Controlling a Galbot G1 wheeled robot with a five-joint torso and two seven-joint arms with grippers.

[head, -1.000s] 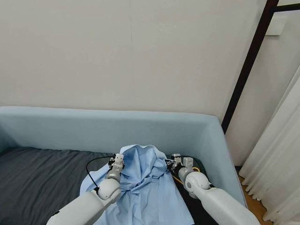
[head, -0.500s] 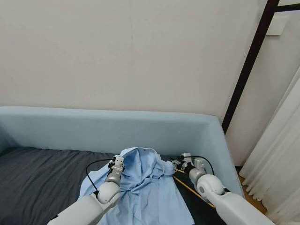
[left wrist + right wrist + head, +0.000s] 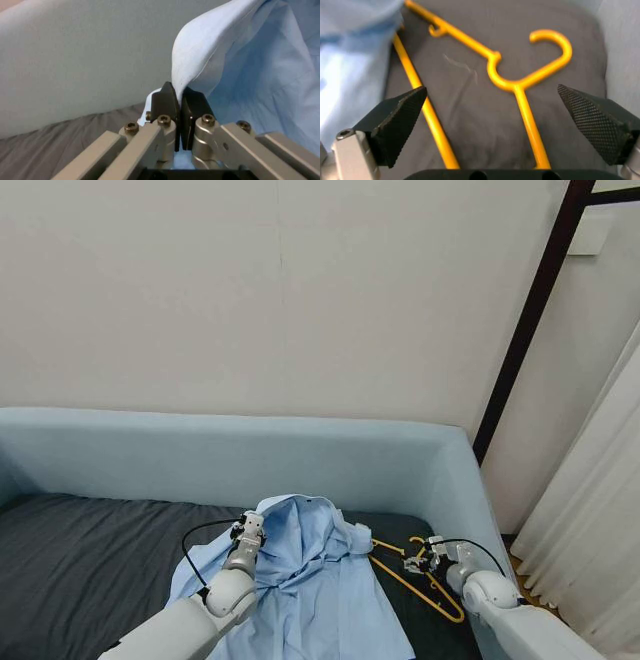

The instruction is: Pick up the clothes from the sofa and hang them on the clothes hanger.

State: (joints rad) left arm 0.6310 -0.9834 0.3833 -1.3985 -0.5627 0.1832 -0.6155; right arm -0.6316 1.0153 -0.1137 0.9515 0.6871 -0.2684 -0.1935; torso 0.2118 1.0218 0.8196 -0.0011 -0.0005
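Pinching shirt (image 3: 315, 575) edge, left gripper (image 3: 179, 92) clamped

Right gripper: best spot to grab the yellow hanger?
Probably the neck, where the hook meets the two arms, taken from straight above. The hanger lies flat on the cushion, so a side approach would likely find no gap beneath it, and one end runs under the shirt. The open right gripper hangs over the neck area.
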